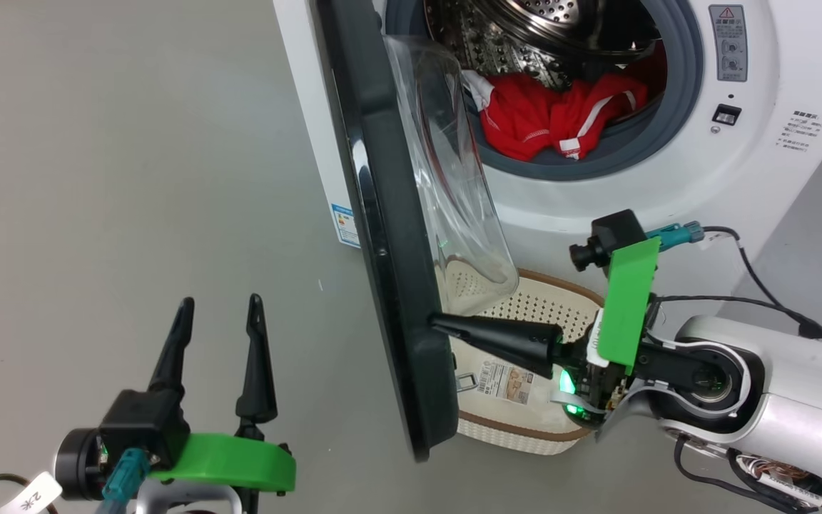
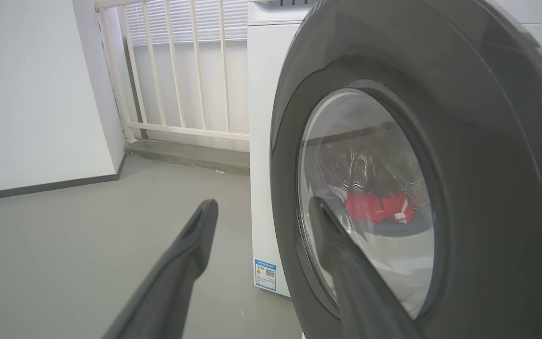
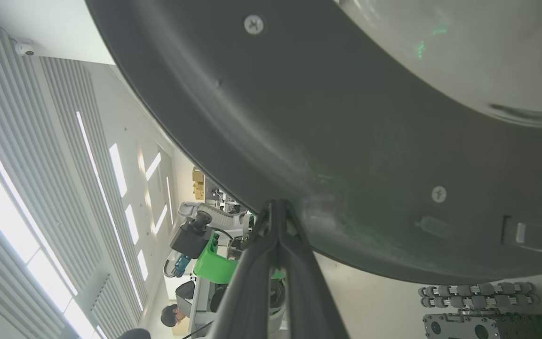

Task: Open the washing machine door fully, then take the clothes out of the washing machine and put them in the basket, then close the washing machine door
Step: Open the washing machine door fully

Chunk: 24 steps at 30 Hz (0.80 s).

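One closed right tool [image 1: 434,322], tip against door [image 1: 382,214] rim

Indoor test lab, by my reading.
Washing machine [image 1: 760,178] on bare grey floor [image 1: 97,178]; ceiling camera [image 3: 25,48]; possibly hardware racks [image 3: 487,325].

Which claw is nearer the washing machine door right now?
Right. The right claw, shut, has its tips at the inner rim of the washing machine door, apparently touching. The left claw, open, sits apart on the door's outer side.

floor: grey [image 1: 133,143] | railing: white [image 2: 177,70] | person [image 3: 172,314] | dome camera [image 3: 25,48]
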Motion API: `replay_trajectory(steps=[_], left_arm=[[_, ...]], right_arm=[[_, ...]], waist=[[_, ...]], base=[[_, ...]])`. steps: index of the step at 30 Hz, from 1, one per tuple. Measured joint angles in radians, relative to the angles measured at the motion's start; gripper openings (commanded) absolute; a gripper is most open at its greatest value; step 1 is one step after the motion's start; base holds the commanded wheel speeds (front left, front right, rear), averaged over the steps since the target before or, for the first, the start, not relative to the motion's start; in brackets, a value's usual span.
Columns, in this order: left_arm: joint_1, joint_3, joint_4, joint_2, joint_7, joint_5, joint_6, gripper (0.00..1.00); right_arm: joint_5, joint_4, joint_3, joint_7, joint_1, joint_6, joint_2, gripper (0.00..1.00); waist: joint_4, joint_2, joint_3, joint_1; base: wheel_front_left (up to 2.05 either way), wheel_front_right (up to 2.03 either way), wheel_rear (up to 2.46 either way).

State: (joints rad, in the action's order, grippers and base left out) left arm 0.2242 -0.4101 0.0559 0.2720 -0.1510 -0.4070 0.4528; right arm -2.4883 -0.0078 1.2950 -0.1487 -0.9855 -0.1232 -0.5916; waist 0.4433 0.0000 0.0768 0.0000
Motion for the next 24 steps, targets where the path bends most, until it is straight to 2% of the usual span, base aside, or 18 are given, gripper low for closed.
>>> replay_trajectory(steps=[5,8,11,15,24], left_arm=[[0.0,0.0,0.0,0.0,0.0,0.0,0.0,1.0],[0.0,0.0,0.0,0.0,0.0,-0.002,0.0,1.0],[0.0,0.0,0.0,0.0,0.0,-0.006,0.001,1.0],[0.0,-0.002,0.001,0.001,0.0,-0.007,0.005,1.0],[-0.001,-0.004,0.011,0.003,0.0,-0.018,0.006,1.0]], right_arm=[[0.048,0.002,0.0,0.036,0.0,0.0,-0.022,0.0],[0.119,0.025,0.0,0.061,0.0,0.0,-0.038,0.35],[0.215,0.058,0.0,0.086,0.0,0.0,-0.04,0.48],[0.331,0.111,0.0,0.136,0.0,0.0,-0.036,0.98],[0.652,0.261,0.001,0.251,0.023,0.0,0.007,1.0]], waist=[[-0.01,0.0,0.001,0.0],[-0.018,0.0,0.001,0.0],[-0.026,0.0,-0.001,0.0],[-0.033,0.0,-0.004,0.0],[-0.04,0.0,-0.004,0.0]], base=[[0.0,0.0,0.0],[0.0,0.0,0.0],[0.0,0.0,0.0],[0.0,0.0,0.0],[0.0,0.0,0.0]])
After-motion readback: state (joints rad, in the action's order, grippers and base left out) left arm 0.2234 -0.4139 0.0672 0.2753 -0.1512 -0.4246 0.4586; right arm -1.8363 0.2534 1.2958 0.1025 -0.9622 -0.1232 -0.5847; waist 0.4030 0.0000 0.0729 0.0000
